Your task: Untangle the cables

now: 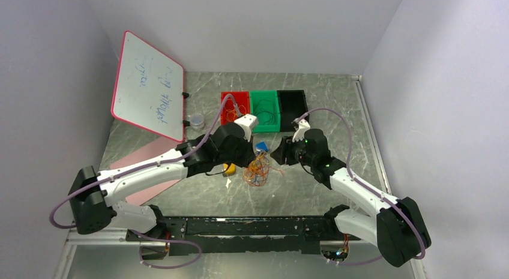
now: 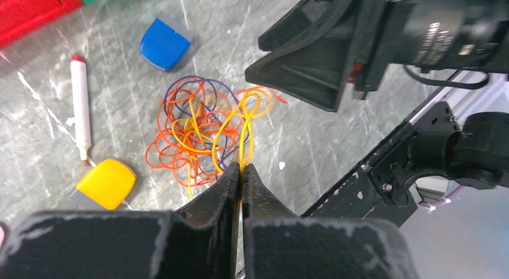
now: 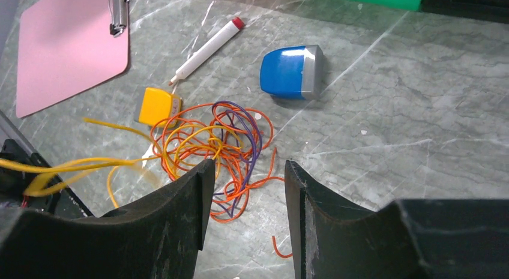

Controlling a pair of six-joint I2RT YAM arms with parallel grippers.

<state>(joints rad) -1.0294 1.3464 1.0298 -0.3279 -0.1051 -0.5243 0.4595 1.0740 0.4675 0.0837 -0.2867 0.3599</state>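
Observation:
The cables (image 1: 257, 170) lie as one tangled bunch of orange, yellow and dark purple loops (image 2: 204, 132) on the marble table between the two arms. My left gripper (image 2: 241, 168) is shut on a yellow strand above the left side of the bunch; in the right wrist view that strand (image 3: 78, 166) stretches away to the left, lifted off the table. My right gripper (image 3: 247, 171) hangs open well above the table at the tangle's (image 3: 222, 144) right side, with nothing between its fingers. An orange loop end lies under it.
Red (image 1: 235, 107), green (image 1: 265, 110) and black (image 1: 293, 105) bins stand in a row at the back. A blue block (image 3: 291, 72), a yellow block (image 3: 157, 105) and a marker (image 3: 207, 48) lie around the tangle. A pink clipboard (image 3: 66, 45) and a whiteboard (image 1: 147, 86) are at the left.

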